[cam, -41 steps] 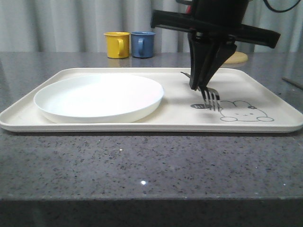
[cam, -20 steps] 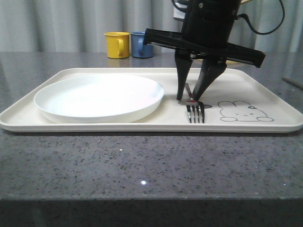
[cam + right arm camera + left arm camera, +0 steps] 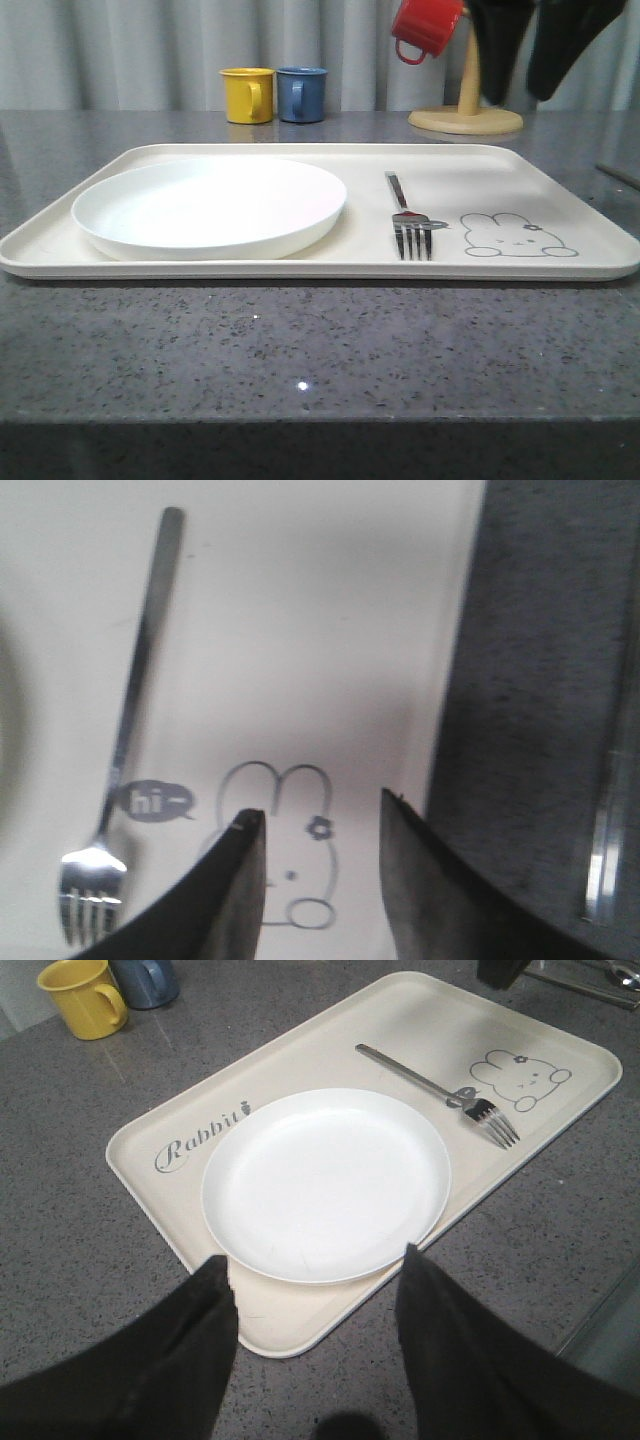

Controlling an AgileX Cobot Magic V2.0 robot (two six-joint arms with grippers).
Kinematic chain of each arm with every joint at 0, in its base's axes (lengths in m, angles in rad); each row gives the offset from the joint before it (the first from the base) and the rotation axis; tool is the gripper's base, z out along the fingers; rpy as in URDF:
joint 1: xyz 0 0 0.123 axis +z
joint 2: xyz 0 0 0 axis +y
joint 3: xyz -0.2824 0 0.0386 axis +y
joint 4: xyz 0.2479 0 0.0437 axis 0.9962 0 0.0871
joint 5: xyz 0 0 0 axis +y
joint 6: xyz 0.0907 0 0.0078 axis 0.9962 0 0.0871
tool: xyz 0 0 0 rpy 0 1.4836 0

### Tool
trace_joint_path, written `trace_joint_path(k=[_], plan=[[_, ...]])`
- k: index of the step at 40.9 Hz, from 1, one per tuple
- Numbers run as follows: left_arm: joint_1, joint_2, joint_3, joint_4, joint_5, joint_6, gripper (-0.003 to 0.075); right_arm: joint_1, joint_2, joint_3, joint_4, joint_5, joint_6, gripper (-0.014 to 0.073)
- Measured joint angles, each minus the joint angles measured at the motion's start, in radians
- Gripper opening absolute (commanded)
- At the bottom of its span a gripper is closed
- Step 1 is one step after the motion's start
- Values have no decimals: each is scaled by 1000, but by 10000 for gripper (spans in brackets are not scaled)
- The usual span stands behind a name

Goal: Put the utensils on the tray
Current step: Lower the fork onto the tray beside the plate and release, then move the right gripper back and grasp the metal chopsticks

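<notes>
The silver fork lies flat on the cream tray, between the white plate and the rabbit drawing, tines toward the front edge. My right gripper hangs open and empty high above the tray's right end. In the right wrist view the right gripper stands open over the rabbit, with the fork off to one side. Slim silver chopsticks lie on the grey table past the tray's right rim. My left gripper is open and empty above the tray's near left corner.
A round white plate fills the tray's left half. A yellow mug and a blue mug stand behind the tray. A red mug hangs on a wooden stand at the back right.
The right gripper opened, let go of the fork and rose up to the right. The fork now lies flat on the tray beside the plate.
</notes>
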Motion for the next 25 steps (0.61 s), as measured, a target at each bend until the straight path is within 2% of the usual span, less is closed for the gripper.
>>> trace_joint_path(k=[4, 9, 19, 25], plan=[[0, 0, 0, 0, 0, 0, 356, -40, -66, 51, -24, 4, -31, 309], [0, 0, 0, 0, 0, 0, 356, -152, -110, 113, -14, 8, -108, 309], [0, 0, 0, 0, 0, 0, 356, -430, -92, 164, 178, 10, -395, 309], [0, 0, 0, 0, 0, 0, 356, -500, -43, 167, 233, 10, -487, 309]])
